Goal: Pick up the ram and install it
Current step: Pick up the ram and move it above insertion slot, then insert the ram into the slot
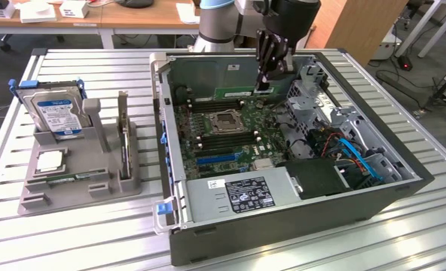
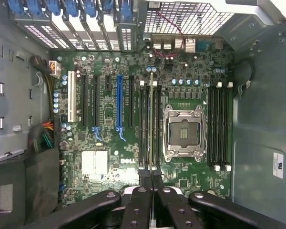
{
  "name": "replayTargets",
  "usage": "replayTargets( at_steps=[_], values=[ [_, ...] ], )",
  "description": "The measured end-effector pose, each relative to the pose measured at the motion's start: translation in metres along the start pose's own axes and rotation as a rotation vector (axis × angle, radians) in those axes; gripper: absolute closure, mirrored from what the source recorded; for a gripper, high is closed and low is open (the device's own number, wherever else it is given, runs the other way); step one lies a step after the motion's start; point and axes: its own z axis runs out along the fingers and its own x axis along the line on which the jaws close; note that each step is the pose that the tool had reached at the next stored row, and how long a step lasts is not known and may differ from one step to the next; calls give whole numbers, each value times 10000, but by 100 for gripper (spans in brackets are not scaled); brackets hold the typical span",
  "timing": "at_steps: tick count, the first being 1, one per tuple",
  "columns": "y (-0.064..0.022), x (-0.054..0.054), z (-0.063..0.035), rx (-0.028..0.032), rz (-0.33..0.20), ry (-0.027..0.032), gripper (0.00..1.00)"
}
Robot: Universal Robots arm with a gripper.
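Observation:
My gripper (image 1: 263, 86) hangs inside the open computer case (image 1: 170, 169), over the far part of the motherboard (image 1: 234, 138). It is shut on the ram (image 1: 238, 90), a thin green stick held level above the board. In the wrist view the ram (image 2: 151, 119) appears edge-on as a narrow line between the black fingertips (image 2: 146, 177). It hovers in line with the black memory slots (image 2: 144, 124) beside the silver CPU socket (image 2: 183, 132), above the slots and apart from them.
A grey holder (image 1: 80, 180) at the exterior view's left carries a hard drive (image 1: 57, 116), a square silver chip (image 1: 49, 162) and an upright dark card (image 1: 123, 135). Inside the case sit the power supply (image 1: 238, 195), a drive cage with blue cables (image 1: 355, 155) and further memory slots (image 2: 219, 126).

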Motion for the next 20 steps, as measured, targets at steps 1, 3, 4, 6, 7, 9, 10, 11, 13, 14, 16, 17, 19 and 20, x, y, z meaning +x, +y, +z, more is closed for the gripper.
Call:
replayTargets(
  at_steps=[1, 3, 4, 6, 7, 9, 10, 11, 13, 14, 16, 17, 19, 20],
  values=[
    [0, 0, 0, 0, 0, 2, 89],
    [0, 0, 1, 0, 0, 0, 89],
    [0, 0, 1, 0, 0, 0, 89],
    [0, 0, 1, 1, 0, -1, 89],
    [0, 0, 1, 1, 0, -1, 89],
    [0, 0, 1, 0, 0, 0, 89],
    [0, 0, 1, 0, 0, 0, 89],
    [0, 0, 1, 0, 0, 0, 89],
    [0, 0, 1, 0, 0, 0, 89],
    [0, 0, 1, 0, 0, 0, 89],
    [0, 0, 1, 0, 0, 0, 89],
    [0, 0, 1, 1, 0, 0, 89],
    [-1, 0, 9, 1, -1, -4, 89],
    [-1, 1, 16, 1, 0, -3, 89]
  ],
)
